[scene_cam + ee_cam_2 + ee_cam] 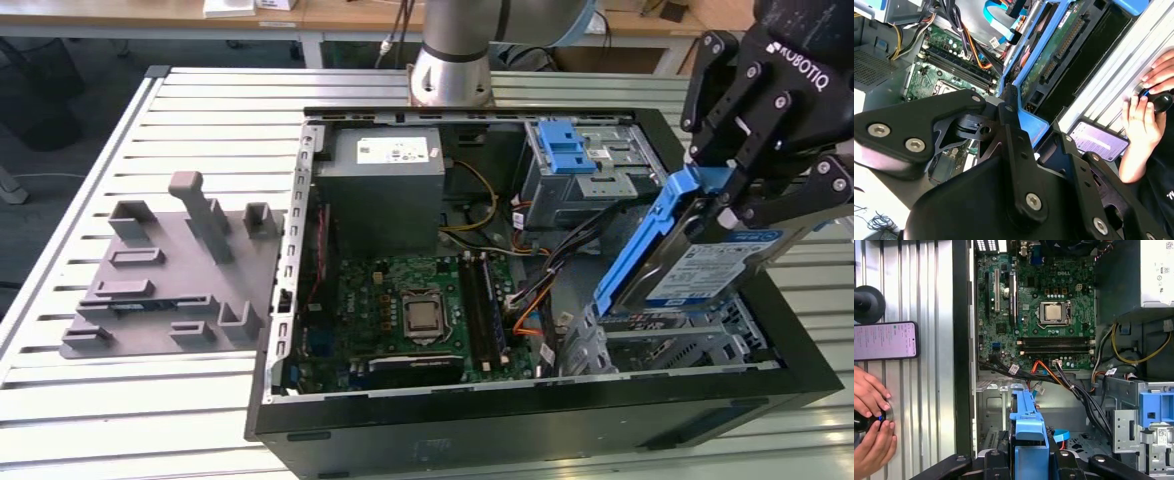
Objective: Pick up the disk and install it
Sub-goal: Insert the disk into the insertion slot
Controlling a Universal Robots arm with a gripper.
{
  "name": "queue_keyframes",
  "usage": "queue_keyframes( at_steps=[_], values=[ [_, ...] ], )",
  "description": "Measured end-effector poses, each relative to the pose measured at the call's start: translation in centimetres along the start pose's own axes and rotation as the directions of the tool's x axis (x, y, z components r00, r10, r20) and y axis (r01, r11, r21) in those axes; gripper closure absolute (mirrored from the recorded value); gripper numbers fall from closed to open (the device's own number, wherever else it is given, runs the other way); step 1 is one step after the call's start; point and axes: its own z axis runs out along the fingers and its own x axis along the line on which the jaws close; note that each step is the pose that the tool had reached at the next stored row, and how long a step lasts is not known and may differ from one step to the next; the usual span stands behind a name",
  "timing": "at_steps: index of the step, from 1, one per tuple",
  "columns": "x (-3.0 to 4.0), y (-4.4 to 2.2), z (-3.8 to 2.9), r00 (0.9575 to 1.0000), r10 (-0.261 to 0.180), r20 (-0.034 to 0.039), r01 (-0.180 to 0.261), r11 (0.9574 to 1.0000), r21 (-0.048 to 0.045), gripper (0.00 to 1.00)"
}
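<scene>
The disk (710, 268), a silver drive with a white-and-blue label in a blue plastic bracket (651, 240), hangs tilted on edge over the open computer case (534, 420), at the exterior view's right. My black gripper (750, 195) is shut on it from above, fingers clamped on both flat sides. In the second wrist view the disk's green circuit-board underside (1054, 55) and bracket (1030, 124) run out from between the fingers (1006, 107). In the first wrist view the bracket (1026, 430) shows edge-on above the case's empty bay floor.
Inside the case lie the motherboard (414, 300), a grey power-supply box (387, 185), loose cables (1074, 382) and a drive cage with a blue latch (567, 150). A grey fixture (174, 270) lies on the slatted table. A person's hands (869, 410) and a phone (885, 340) rest beside the case.
</scene>
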Motion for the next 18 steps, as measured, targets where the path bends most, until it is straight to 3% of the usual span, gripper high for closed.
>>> queue_keyframes(
  at_steps=[18],
  values=[
    [0.46,-0.24,0.57,1.0000,0.001,0.0003,-0.001,1.0000,0.0001,0.64]
  ],
)
